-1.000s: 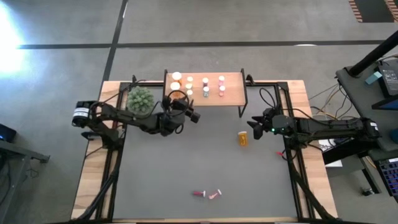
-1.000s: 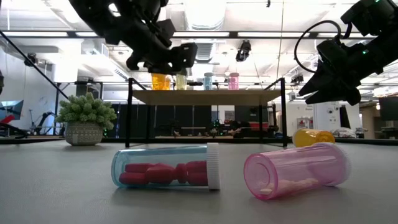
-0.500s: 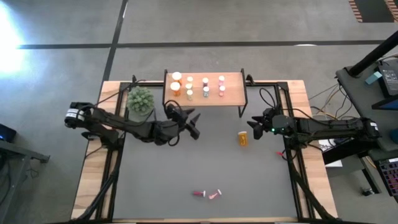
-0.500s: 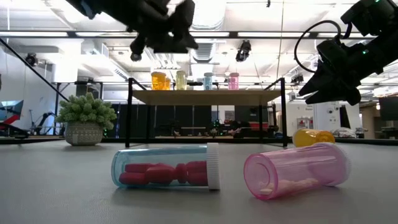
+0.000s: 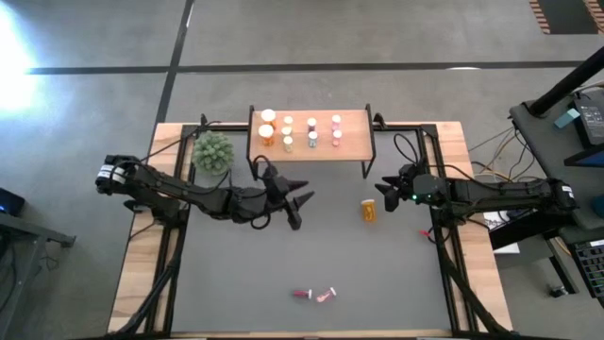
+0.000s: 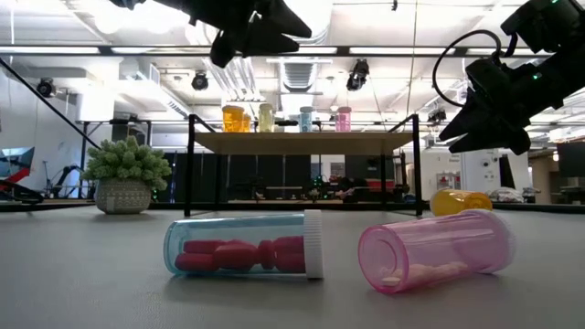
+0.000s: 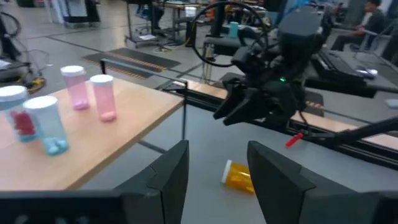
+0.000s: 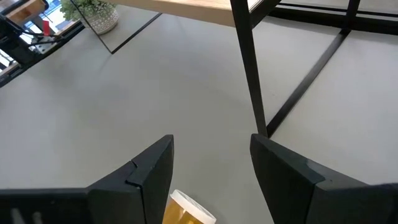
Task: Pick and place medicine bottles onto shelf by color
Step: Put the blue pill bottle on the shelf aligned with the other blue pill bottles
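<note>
- The orange bottle (image 5: pixel 368 210) lies on its side on the grey table (image 5: pixel 245 283), long axis running toward and away from the shelf (image 5: pixel 354 146), white cap at the end nearer the shelf; amber, see-through body
- It sits just ahead of the right gripper (image 5: pixel 386 194), whose jaws are spread with nothing between them; in the right wrist view the white-capped end (image 8: pixel 189 210) shows between the 2 fingers (image 8: pixel 148 175)
- The left gripper (image 5: pixel 297 201) hangs above the table in front of the shelf, jaws apart and empty, the orange bottle (image 7: pixel 240 177) lying well beyond them
- 2 more bottles lie on their sides near the table's front edge: a blue one holding red pills (image 6: pixel 245 245) and a pink one (image 6: pixel 437 249), well apart from both jaws
- Other white-capped bottles (image 5: pixel 311 131) stand upright on the shelf
</note>
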